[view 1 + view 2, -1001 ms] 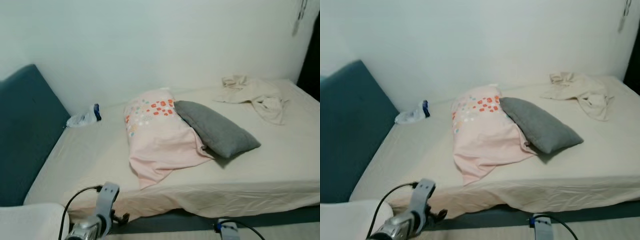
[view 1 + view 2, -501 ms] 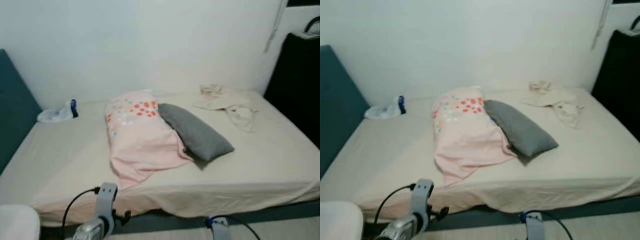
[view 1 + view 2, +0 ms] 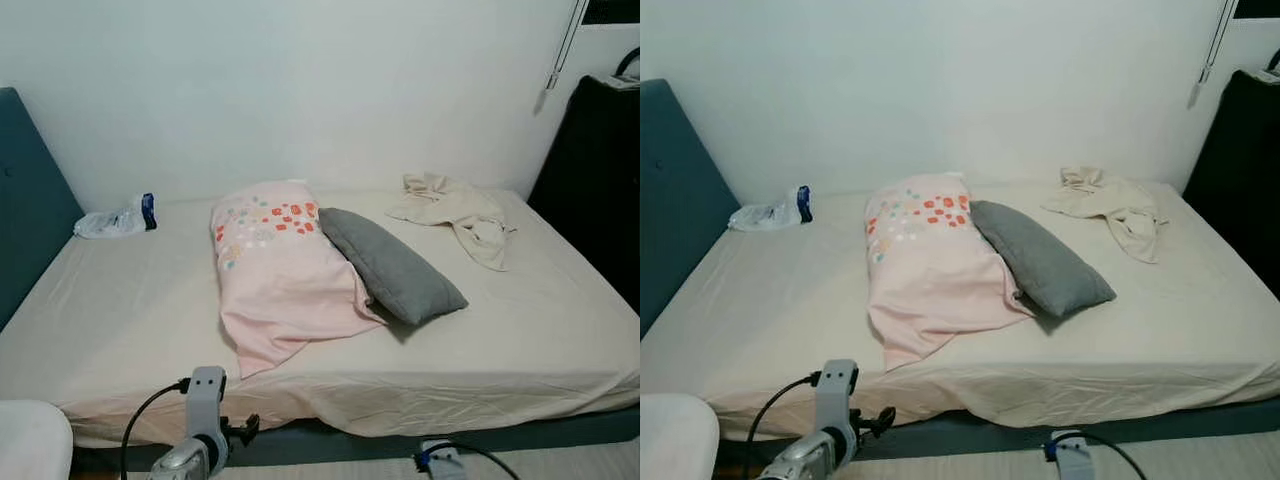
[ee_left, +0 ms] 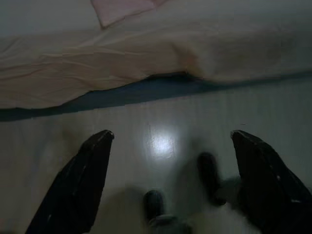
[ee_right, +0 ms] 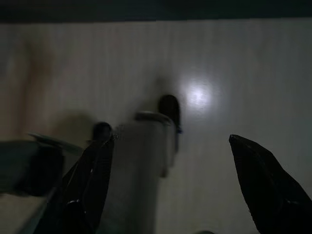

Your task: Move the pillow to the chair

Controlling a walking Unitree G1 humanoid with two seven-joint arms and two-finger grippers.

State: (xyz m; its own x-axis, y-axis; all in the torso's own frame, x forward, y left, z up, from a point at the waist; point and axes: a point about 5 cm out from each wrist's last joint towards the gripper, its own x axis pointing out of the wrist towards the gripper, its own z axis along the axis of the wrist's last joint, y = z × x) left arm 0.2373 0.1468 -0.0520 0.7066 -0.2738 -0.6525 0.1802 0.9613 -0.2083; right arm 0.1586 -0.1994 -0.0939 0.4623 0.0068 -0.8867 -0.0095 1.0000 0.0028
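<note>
Pillow [image 3: 390, 264], grey, lies mid-bed [image 3: 120, 310], long axis running from the wall toward the bed's front right, overlapping a pink pillow [image 3: 275, 265]. Both grippers, left [image 4: 170, 146] and right [image 5: 170, 151], hang over floor, fingers spread, empty.

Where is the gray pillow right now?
The soft gray pillow lies in the middle of the beige bed, its end tucked against the pink spotted pillow on the robot's left.

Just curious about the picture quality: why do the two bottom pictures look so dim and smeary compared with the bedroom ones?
Eye views: evenly lit, sharp on the pink pillow. Left wrist view: dim, glare patch on the floor, blurred. Right wrist view: darker, similar glare, blurred.
</note>
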